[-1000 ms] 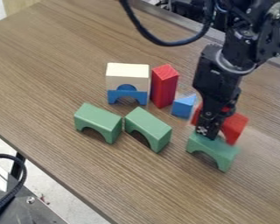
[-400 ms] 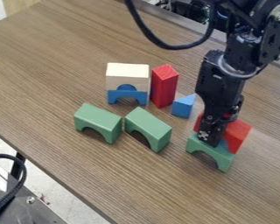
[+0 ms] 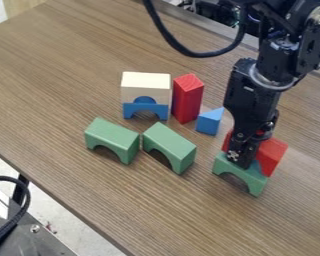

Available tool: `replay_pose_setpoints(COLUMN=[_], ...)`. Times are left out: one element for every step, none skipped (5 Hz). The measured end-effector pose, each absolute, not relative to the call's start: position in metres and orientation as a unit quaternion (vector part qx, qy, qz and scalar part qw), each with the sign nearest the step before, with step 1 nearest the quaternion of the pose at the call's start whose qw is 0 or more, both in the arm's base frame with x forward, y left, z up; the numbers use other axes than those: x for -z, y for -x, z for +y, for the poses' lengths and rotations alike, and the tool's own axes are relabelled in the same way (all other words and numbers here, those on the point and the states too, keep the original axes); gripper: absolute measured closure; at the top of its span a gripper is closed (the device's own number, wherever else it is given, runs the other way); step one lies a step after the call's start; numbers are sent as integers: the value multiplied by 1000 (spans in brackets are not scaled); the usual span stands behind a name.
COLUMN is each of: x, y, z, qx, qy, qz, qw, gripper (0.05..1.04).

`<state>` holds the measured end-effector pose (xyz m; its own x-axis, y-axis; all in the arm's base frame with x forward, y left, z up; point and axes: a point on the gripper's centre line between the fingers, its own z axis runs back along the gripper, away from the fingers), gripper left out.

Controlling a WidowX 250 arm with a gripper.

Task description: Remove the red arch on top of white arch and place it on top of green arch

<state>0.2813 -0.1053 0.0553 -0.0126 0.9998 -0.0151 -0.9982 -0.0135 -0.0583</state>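
The claw (image 3: 241, 159) is around the red arch (image 3: 272, 153) and holds it at the top of one green arch (image 3: 258, 184); whether these two arches touch, I cannot tell. The white arch (image 3: 146, 85) sits upon a blue arch (image 3: 130, 110), beside the upright red block (image 3: 187, 99) on the tabletop (image 3: 69, 85).

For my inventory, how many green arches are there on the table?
3: the left green arch, the middle green arch, and the right green arch by the red arch.
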Motion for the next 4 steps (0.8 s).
replay_pose_setpoints(x=[-55, -53, -52, -52], y=[-281, -282, -282, -282], z=[-104, -104, -103, -102], qx=[-713, -714, -714, -714], qy=[25, 23, 23, 22], qz=[-15, -13, -14, -15], qw=[700, 700, 699, 699], gripper=[478, 478, 478, 478])
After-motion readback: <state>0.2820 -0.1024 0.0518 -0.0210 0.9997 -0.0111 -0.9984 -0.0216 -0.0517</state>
